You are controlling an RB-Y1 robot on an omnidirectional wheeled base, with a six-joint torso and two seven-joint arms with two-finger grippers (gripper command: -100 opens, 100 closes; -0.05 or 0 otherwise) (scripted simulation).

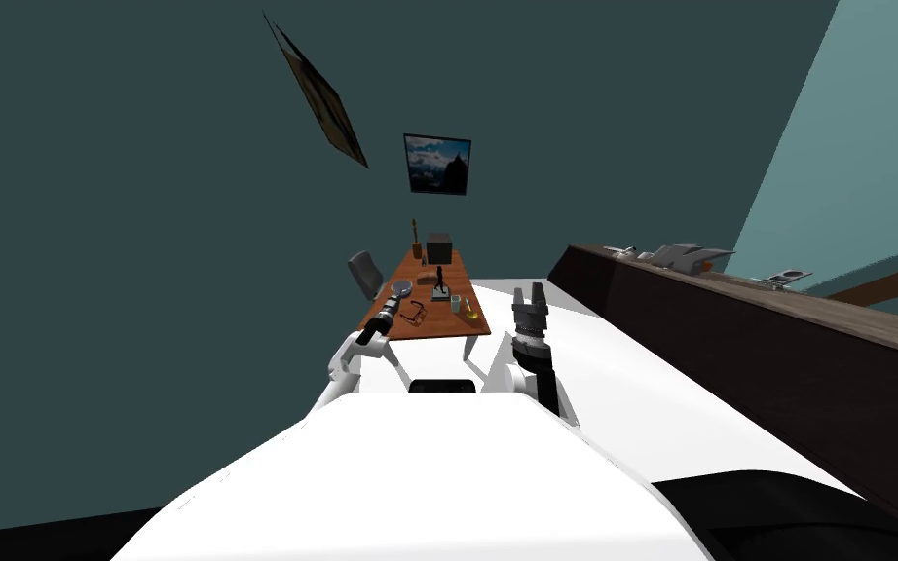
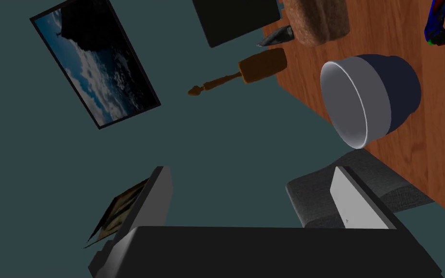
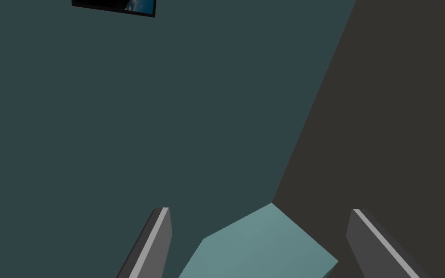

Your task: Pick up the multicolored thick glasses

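Note:
The multicoloured glasses [image 1: 414,313] lie on the near part of the brown wooden table [image 1: 437,326]. In the left wrist view one blue, red and green bit of the glasses [image 2: 438,21] shows beyond a bowl. My left gripper [image 1: 395,305] [image 2: 255,198] hangs open over the table's near left edge, beside the glasses and apart from them, with nothing between its fingers. My right gripper [image 1: 529,293] [image 3: 260,227] is raised to the right of the table, open and empty.
A grey-blue bowl [image 2: 368,101] [image 1: 401,288] stands close to the left gripper. A grey chair [image 1: 366,274] [image 2: 308,198] is at the table's left side. A wooden brush [image 2: 260,65], a black box [image 1: 438,248] and small cups [image 1: 457,304] also sit on the table. A long dark counter [image 1: 749,341] runs along the right.

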